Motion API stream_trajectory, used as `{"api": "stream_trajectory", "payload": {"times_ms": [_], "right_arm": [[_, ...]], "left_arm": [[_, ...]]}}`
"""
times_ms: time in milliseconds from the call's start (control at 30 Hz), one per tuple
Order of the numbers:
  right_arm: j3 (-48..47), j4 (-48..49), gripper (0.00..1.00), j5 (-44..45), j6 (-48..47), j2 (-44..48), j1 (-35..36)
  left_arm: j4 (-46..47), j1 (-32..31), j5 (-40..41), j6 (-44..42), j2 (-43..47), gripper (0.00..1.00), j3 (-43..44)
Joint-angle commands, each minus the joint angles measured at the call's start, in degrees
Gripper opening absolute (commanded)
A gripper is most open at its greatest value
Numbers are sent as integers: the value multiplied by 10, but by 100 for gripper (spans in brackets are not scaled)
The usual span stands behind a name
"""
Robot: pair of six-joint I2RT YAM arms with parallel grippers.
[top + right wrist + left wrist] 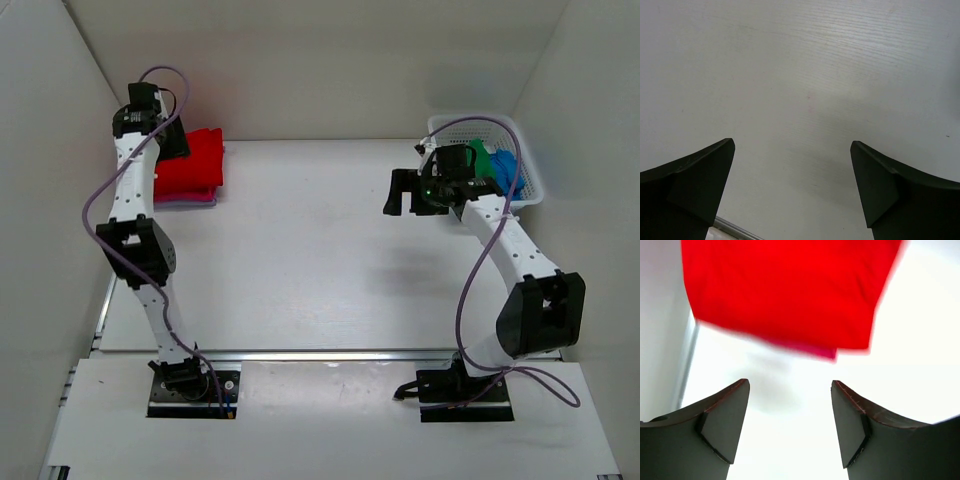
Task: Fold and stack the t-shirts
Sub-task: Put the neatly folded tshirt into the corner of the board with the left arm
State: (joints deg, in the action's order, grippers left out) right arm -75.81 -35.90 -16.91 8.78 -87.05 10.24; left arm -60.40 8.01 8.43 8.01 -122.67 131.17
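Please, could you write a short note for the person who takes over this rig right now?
Left gripper: open, empty, near the folded red shirt, far left.
Right gripper: open, empty, above the table beside the basket.
Done: red shirt lies folded on the pink shirt.
Left: green shirt and blue shirt, in the basket, to fold and stack.

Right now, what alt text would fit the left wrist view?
A folded red shirt lies on the white table, a pink cloth peeking from under it. The left arm's two dark fingers stand open and empty, short of it.
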Motion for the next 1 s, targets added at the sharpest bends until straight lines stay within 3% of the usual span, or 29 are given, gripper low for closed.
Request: {"api": "stream_trajectory", "payload": {"times_ms": [0, 233, 367, 967], "right_arm": [[5, -10, 99, 50, -11, 50, 29], [-20, -85, 99, 57, -16, 64, 5], [-4, -89, 99, 88, -26, 85, 17], [47, -81, 99, 85, -31, 121, 31]], "left_arm": [[-5, -13, -62, 8, 128, 77, -86], [72, -58, -85, 26, 391, 78, -405], [118, -56, -125, 48, 490, 83, -539], [183, -66, -185, 60, 619, 90, -688]]}}
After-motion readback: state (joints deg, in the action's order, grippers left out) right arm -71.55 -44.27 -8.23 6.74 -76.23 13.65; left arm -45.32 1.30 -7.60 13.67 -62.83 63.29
